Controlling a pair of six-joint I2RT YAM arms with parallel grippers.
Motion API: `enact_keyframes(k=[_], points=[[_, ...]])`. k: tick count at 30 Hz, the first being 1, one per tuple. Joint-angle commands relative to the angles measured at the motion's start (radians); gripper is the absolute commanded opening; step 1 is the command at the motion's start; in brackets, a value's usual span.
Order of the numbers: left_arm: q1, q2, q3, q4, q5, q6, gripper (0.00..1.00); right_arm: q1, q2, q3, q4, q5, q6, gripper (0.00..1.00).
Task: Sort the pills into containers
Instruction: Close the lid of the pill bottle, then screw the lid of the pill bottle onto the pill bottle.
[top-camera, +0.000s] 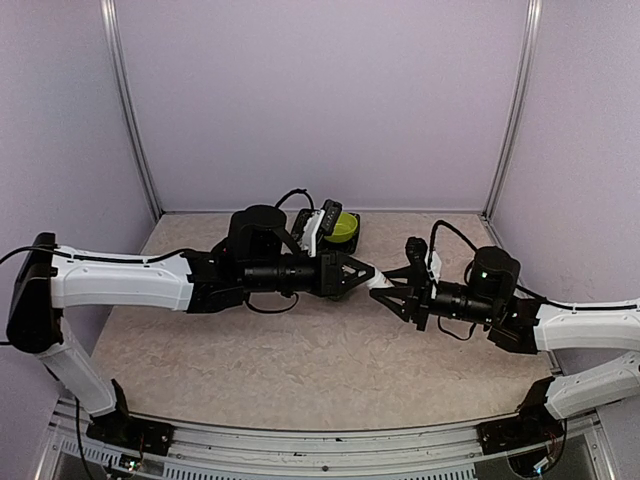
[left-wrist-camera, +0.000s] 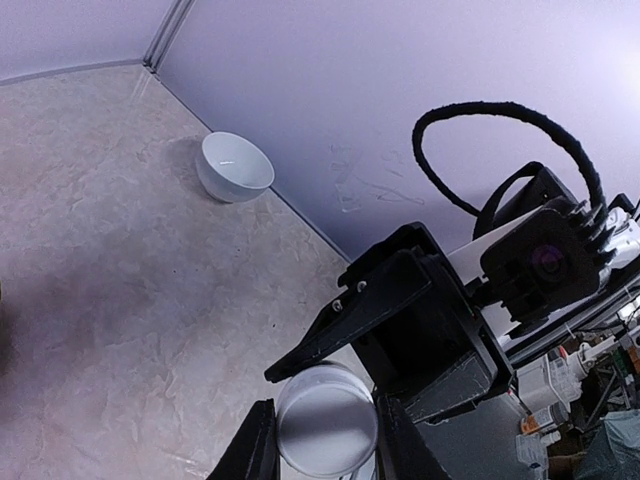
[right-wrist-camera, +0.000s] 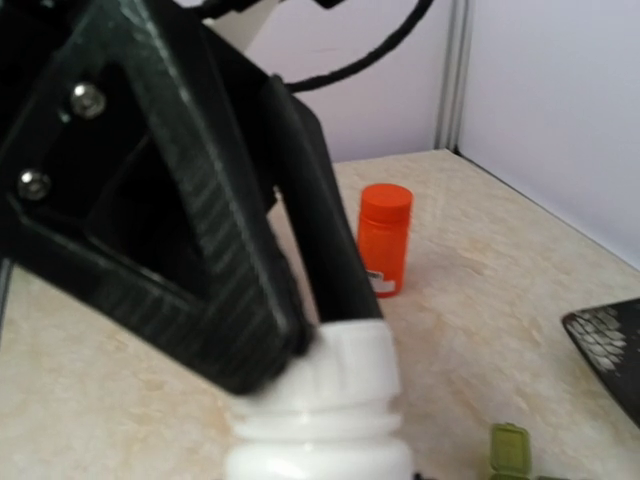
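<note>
Containers (right-wrist-camera: 508, 450) show up only at the bottom edge of your right wrist view, as one small olive-green square piece lying on the desk (right-wrist-camera: 480, 300). The frame cuts it off, so you cannot tell how many boxes are joined there or whether the lid is up.

Your left hand (top-camera: 368, 273) and right hand (top-camera: 390, 290) meet tip to tip over the middle of the desk, with a white bottle (top-camera: 380, 282) held between them, off the surface. The left hand is closed on the bottle's round white cap end, and in its wrist view you see one black finger (left-wrist-camera: 255, 450) on each side of it. The right hand is drawn in on the bottle's other end. In the right wrist view the bottle's body sits right under the camera, with the left hand's finger pressed against the cap.

An orange bottle (right-wrist-camera: 385, 240) stands upright on the desk beyond the white one. A white bowl (left-wrist-camera: 235, 165) sits near the foot of the wall. In the top view a lime-green round object (top-camera: 346, 224) lies behind your left arm, by the back wall.
</note>
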Motion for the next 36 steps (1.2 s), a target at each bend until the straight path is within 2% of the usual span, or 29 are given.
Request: enact_keyframes(k=[1,6,11,16,24,36], points=[[-0.011,0.037,0.043,-0.056,0.059,-0.023,0.26,0.029,-0.014,0.047,-0.008,0.093,-0.044,0.00],[-0.011,0.056,0.043,-0.023,0.120,-0.038,0.25,0.038,-0.029,0.045,-0.016,0.123,-0.068,0.00],[-0.011,0.051,0.023,0.042,0.171,0.008,0.23,0.037,-0.028,0.071,-0.055,0.049,-0.059,0.00],[-0.011,0.041,0.005,0.078,0.213,0.072,0.23,0.038,-0.036,0.072,-0.047,-0.019,0.003,0.00],[-0.011,0.031,-0.035,0.164,0.268,0.091,0.22,0.037,-0.057,0.038,0.017,-0.105,0.123,0.00],[-0.018,-0.007,-0.064,0.218,0.442,0.219,0.19,0.037,-0.043,0.035,0.026,-0.217,0.200,0.00]])
